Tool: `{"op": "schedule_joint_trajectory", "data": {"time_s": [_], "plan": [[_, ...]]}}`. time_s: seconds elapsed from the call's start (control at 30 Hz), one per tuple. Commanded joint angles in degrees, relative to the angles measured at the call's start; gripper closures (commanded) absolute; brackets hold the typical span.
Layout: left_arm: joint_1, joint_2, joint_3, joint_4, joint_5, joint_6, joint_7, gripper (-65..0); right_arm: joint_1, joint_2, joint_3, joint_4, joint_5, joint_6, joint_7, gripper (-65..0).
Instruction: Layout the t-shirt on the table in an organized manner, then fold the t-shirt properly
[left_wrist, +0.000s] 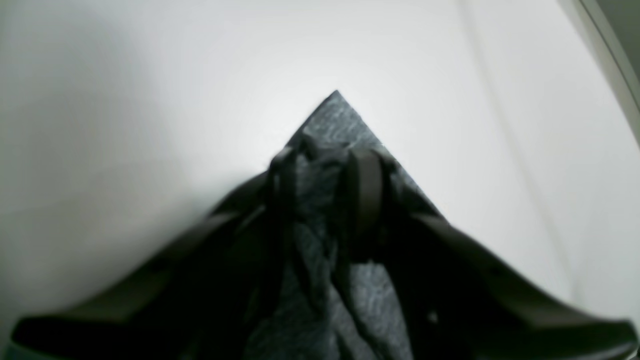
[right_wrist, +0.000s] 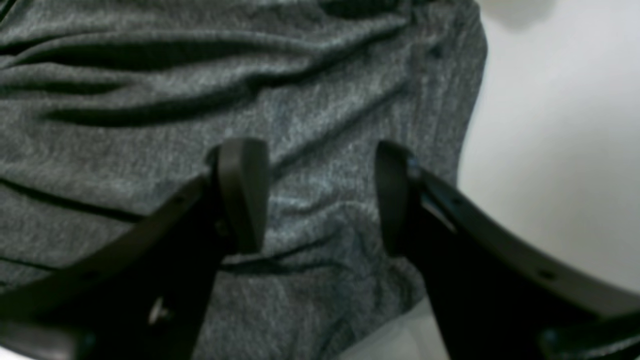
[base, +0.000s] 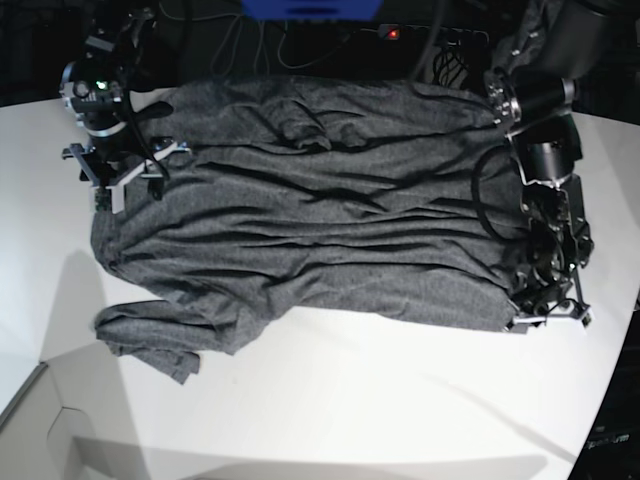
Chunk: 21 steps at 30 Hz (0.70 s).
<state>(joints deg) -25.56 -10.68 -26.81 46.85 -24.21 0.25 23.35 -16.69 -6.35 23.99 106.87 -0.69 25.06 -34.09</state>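
My left gripper (left_wrist: 325, 165) is still part open around one corner of the t-shirt (base: 320, 240), which lies spread on the table (base: 400, 400) with its long axis running between my two arms. My right gripper (right_wrist: 320, 200) hangs spread over the opposite end, holding nothing, near its edge.

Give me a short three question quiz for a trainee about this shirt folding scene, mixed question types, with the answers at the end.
1. True or false: the left gripper is pinching a corner of the t-shirt.
2. The right gripper is: A) shut on a sleeve, B) open above the fabric, C) resting on the bare table.
3. Fill in: in the base view, the sleeve nearer the camera lies ______ rather than flat.

Key: 1 false. 2 B. 3 bunched.
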Motion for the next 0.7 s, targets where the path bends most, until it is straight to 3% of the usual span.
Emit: {"op": "schedule_joint_trajectory", "data": {"time_s": [0.0, 0.4, 0.47, 0.57, 0.67], "plan": [[-1.7, -0.9, 0.0, 0.7, -0.2, -0.5, -1.2, -17.6, 0.4, 0.3, 0.1, 1.0, 0.6, -0.2, 1.2, -34.0], [-1.7, -0.9, 0.0, 0.1, -0.2, -0.5, -1.2, -17.0, 0.4, 0.3, 0.0, 1.0, 0.6, -0.2, 1.2, -34.0], [-1.7, -0.9, 0.0, 0.1, -0.2, -0.5, -1.2, -13.6, 0.4, 0.3, 0.0, 1.0, 0.6, -0.2, 1.2, -34.0], [-1.7, -0.9, 0.0, 0.1, -0.2, -0.5, -1.2, 0.0, 0.4, 0.3, 0.0, 1.0, 0.6, -0.2, 1.2, -34.0], [-1.7, -0.9, 0.0, 0.1, -0.2, -0.5, -1.2, -0.4, 0.4, 0.3, 0.0, 1.0, 0.6, -0.2, 1.1, -34.0]]}}
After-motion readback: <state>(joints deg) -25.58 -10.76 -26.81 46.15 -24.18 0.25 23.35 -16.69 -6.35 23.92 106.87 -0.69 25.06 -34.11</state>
